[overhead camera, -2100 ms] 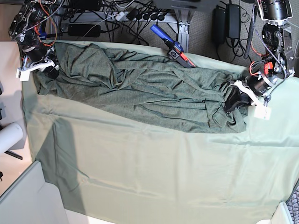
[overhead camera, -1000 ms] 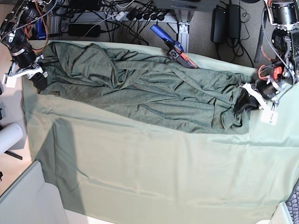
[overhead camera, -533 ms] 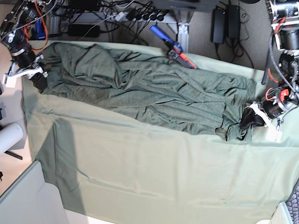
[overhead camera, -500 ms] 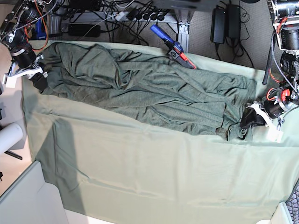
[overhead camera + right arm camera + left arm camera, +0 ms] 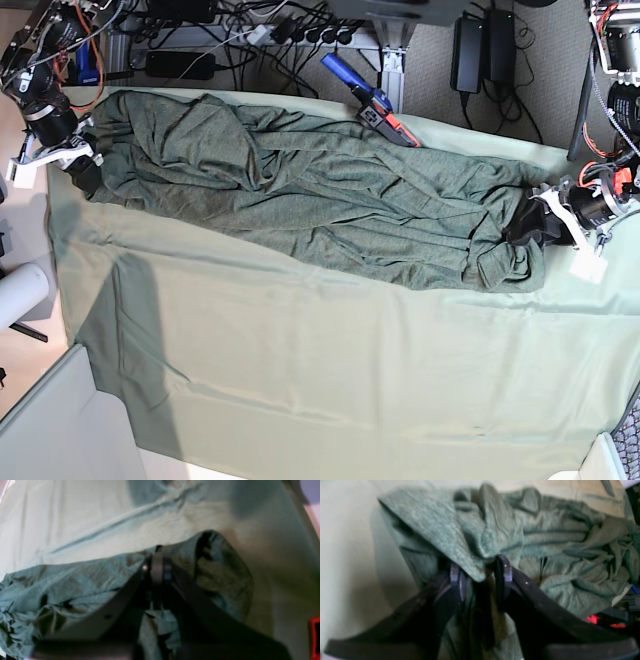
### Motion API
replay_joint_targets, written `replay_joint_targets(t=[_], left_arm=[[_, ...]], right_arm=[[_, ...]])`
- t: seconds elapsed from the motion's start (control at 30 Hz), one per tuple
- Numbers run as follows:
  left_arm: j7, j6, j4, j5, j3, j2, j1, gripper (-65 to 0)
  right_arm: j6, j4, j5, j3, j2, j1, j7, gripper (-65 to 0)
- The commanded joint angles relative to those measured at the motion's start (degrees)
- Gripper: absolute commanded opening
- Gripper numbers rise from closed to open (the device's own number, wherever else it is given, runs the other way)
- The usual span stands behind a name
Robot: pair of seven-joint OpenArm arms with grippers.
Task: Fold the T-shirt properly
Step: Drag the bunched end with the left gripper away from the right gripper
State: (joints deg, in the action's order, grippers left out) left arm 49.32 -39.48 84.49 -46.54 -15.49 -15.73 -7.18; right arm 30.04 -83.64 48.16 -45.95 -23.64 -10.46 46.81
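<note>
The dark grey-green T-shirt (image 5: 300, 200) lies crumpled in a long band across the back of the pale green table sheet (image 5: 350, 370). My left gripper (image 5: 528, 228) is at the shirt's right end. In the left wrist view its jaws (image 5: 479, 577) stand apart, with a folded corner of the T-shirt (image 5: 545, 545) lying loosely between the fingertips. My right gripper (image 5: 85, 172) is at the shirt's far left end. The right wrist view shows it (image 5: 157, 563) shut, pinching an edge of the T-shirt (image 5: 62, 580).
A blue and red clamp tool (image 5: 372, 100) lies at the table's back edge, just behind the shirt. Cables and a power strip (image 5: 310, 35) run behind the table. A white roll (image 5: 20, 295) sits off the left edge. A grey box (image 5: 50, 430) stands at the lower left.
My left gripper has moved back toward the far edge and its jaws have come apart, leaving the shirt's right end bunched. The right gripper has risen and shifted a little sideways.
</note>
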Motion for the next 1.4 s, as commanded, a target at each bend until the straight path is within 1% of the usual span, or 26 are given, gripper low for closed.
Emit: replay_joint_targets(t=[0.0, 0.03, 0.17, 0.23, 0.37, 0.5, 0.83, 1.07, 1.2, 1.3, 1.37], left_arm=[[-1.0, -0.5, 1.2, -1.3, -0.4, -0.7, 0.3, -42.1], [-1.0, -0.5, 1.5, -1.3, -0.7, -0.6, -0.2, -40.5], [-1.0, -0.5, 3.7, -3.2, -2.6, -0.6, -2.6, -30.8], [-1.0, -0.5, 4.8, -3.7, -4.2, -0.6, -3.8, -29.3], [-1.0, -0.5, 5.6, -5.4, -7.6, -0.6, -6.3, -29.3], [-1.1, -0.5, 5.6, -5.6, -9.2, -0.6, -8.0, -29.3], [-1.3, -0.5, 5.6, -5.7, -9.3, -0.1, -11.7, -29.3], [-1.5, -0.5, 5.6, -4.7, -9.3, 1.5, -11.8, -29.3], [-1.5, -0.5, 5.6, -5.5, -9.2, 1.7, -11.8, -29.3], [-1.5, -0.5, 5.6, -5.6, -8.4, 1.9, -11.8, -29.3], [-1.5, -0.5, 5.6, -4.9, -7.8, 2.6, -11.9, -29.3]], right_arm=[[0.3, -1.0, 0.7, -0.5, -1.4, 0.4, -0.9, -65.0], [0.3, -1.0, 0.7, -0.5, -1.4, 0.4, -0.9, -65.0], [0.3, -1.0, 0.7, -0.5, -1.4, 0.4, -0.9, -65.0], [0.3, -1.0, 0.7, -0.5, -1.4, 0.4, -0.9, -65.0], [0.3, -1.0, 0.7, -0.5, -1.4, 0.4, -0.9, -65.0], [0.3, -1.0, 0.7, -0.5, -1.4, 0.4, -0.9, -65.0], [0.3, -1.0, 0.7, -0.5, -1.4, 0.4, -0.9, -65.0], [0.3, -1.0, 0.7, -0.5, -1.4, 0.4, -0.9, -65.0], [0.3, -1.0, 0.7, -0.5, -1.4, 0.4, -0.9, -65.0], [0.3, -1.0, 0.7, -0.5, -1.4, 0.4, -0.9, -65.0], [0.3, -1.0, 0.7, -0.5, -1.4, 0.4, -0.9, -65.0]])
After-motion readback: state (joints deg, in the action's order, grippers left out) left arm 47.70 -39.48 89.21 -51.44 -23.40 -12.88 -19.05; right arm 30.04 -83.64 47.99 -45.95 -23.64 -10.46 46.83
